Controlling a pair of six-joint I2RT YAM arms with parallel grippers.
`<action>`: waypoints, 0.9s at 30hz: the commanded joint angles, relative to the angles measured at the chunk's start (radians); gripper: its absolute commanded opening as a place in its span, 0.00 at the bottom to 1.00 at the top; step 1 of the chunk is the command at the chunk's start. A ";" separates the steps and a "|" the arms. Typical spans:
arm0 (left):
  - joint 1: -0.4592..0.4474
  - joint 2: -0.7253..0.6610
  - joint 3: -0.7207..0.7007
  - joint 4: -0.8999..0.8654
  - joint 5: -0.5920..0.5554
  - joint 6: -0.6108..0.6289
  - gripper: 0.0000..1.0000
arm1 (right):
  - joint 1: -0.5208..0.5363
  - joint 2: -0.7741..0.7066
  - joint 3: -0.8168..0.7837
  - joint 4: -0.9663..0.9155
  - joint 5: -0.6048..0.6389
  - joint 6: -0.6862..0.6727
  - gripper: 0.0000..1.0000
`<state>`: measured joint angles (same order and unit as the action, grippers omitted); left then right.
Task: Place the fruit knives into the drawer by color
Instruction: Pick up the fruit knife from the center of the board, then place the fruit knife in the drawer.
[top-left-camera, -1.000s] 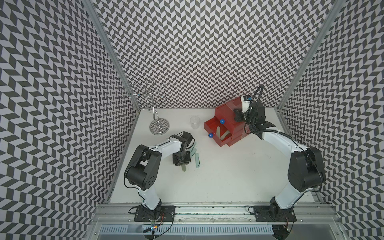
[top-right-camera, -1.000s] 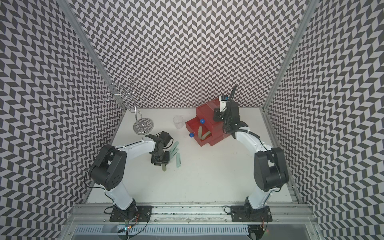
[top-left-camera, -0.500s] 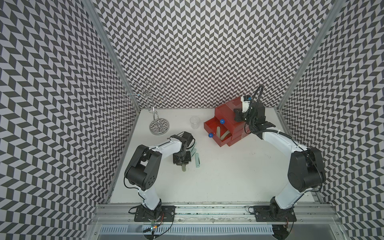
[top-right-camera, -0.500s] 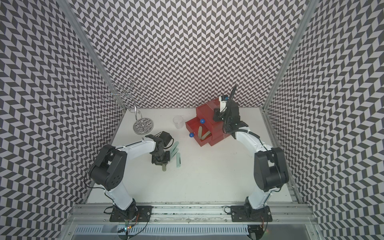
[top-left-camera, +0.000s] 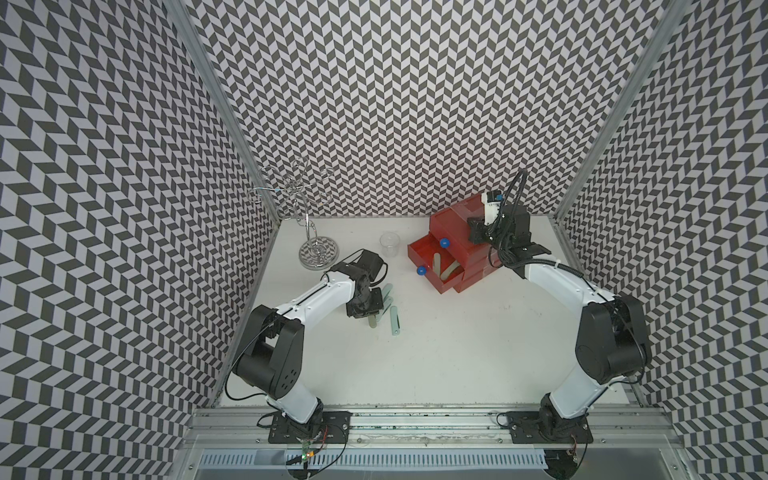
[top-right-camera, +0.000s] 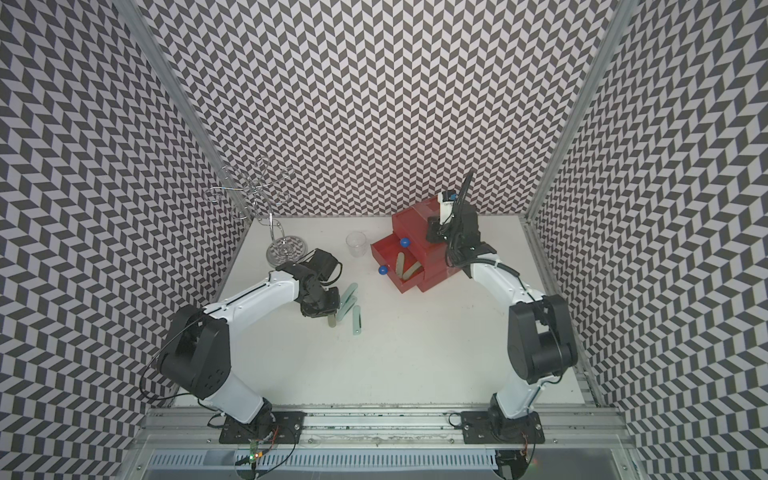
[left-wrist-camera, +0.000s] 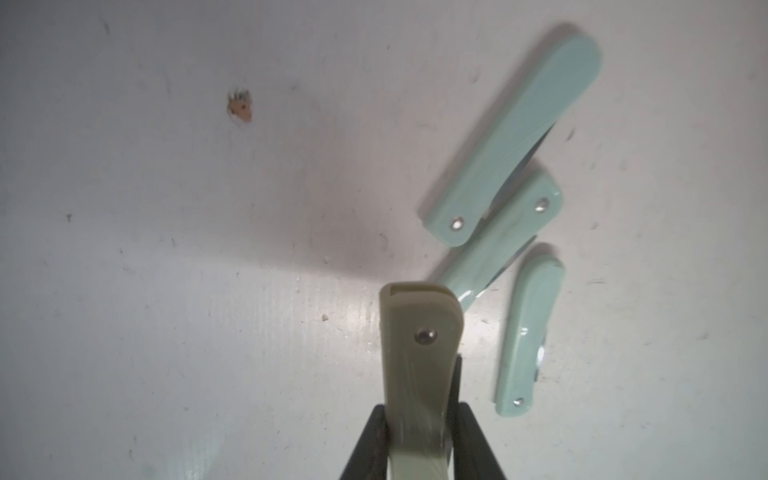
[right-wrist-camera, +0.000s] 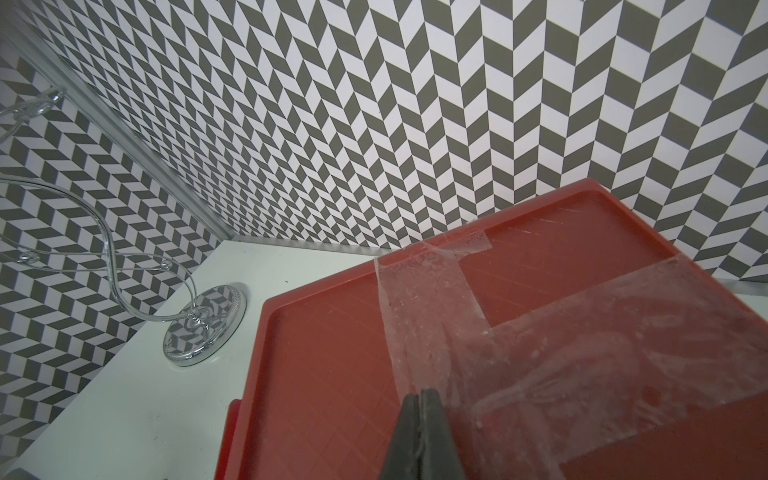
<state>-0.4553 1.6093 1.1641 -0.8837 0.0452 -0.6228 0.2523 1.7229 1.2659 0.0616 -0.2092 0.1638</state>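
2 knives (top-left-camera: 439, 264) in the drawer (top-left-camera: 453, 226), 4 outside
Left gripper (left-wrist-camera: 419, 415) pinches 1 olive knife (left-wrist-camera: 419, 345) beside 3 mint knives (left-wrist-camera: 511, 137); right gripper (right-wrist-camera: 422, 399) pressed together over drawer.

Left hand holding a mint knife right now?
No, the left hand is clamped on an olive-green knife, while the three mint knives lie loose on the table.

Grey-olive knife (left-wrist-camera: 419, 365) held beside three mint knives (left-wrist-camera: 511, 137); red drawer box (top-left-camera: 451, 226) has one drawer open.
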 joint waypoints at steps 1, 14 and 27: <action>0.006 -0.038 0.055 0.022 0.062 -0.014 0.25 | 0.010 0.185 -0.127 -0.388 -0.028 0.037 0.00; 0.005 -0.038 0.215 0.267 0.262 -0.060 0.24 | 0.010 0.189 -0.125 -0.394 -0.018 0.037 0.00; -0.008 0.137 0.361 0.492 0.413 -0.174 0.24 | 0.010 0.201 -0.123 -0.396 -0.013 0.037 0.00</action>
<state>-0.4561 1.7107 1.4868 -0.4641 0.4110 -0.7639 0.2527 1.7245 1.2663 0.0616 -0.2039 0.1642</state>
